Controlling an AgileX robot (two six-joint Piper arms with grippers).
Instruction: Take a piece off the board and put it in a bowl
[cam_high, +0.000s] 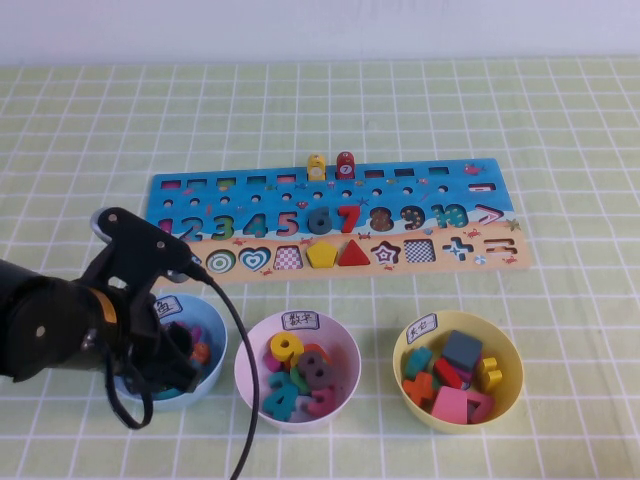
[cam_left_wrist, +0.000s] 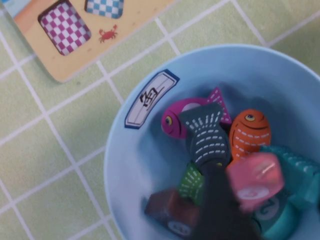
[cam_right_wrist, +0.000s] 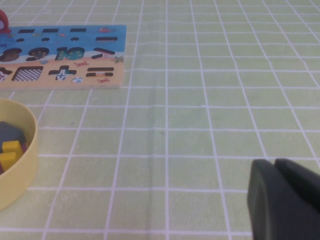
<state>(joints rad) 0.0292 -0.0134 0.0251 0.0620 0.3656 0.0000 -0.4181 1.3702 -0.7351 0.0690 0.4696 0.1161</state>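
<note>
The pink piece (cam_left_wrist: 256, 177) sits over the inside of the pale blue bowl (cam_left_wrist: 150, 165), seen blurred in the left wrist view right beside a dark finger (cam_left_wrist: 220, 200) of the left gripper (cam_high: 170, 365); whether it is between the fingers or already lying loose on the heap cannot be told, but the fingers are well apart. Around it in the bowl lie fish-shaped pieces: a magenta fish (cam_left_wrist: 175, 120), a dark grey fish (cam_left_wrist: 207, 137), an orange fish (cam_left_wrist: 250, 132), a green piece (cam_left_wrist: 191, 182), a teal piece (cam_left_wrist: 295, 172) and a brown piece (cam_left_wrist: 167, 210). A white handwritten label (cam_left_wrist: 150, 98) is stuck on the bowl's rim on the side toward the board (cam_high: 330, 215). In the high view the left gripper hangs down into this bowl at the near left of the table, its black cable (cam_high: 240, 350) looping past the bowl toward the front. The board lies beyond the bowls, its near edge close to the blue bowl's rim, with a yellow piece (cam_high: 316, 167) and a red piece (cam_high: 345, 164) standing side by side in its upper row. To the right of the blue bowl stands a whitish-pink bowl (cam_high: 345, 345) of coloured numbers, and further right a yellow bowl (cam_high: 505, 350) of coloured blocks. The right gripper (cam_right_wrist: 285, 200) shows only in its own wrist view, low over the bare green checked tablecloth (cam_right_wrist: 200, 100), well apart from the yellow bowl and the board's end; its two dark fingers lie pressed together with nothing between them.
</note>
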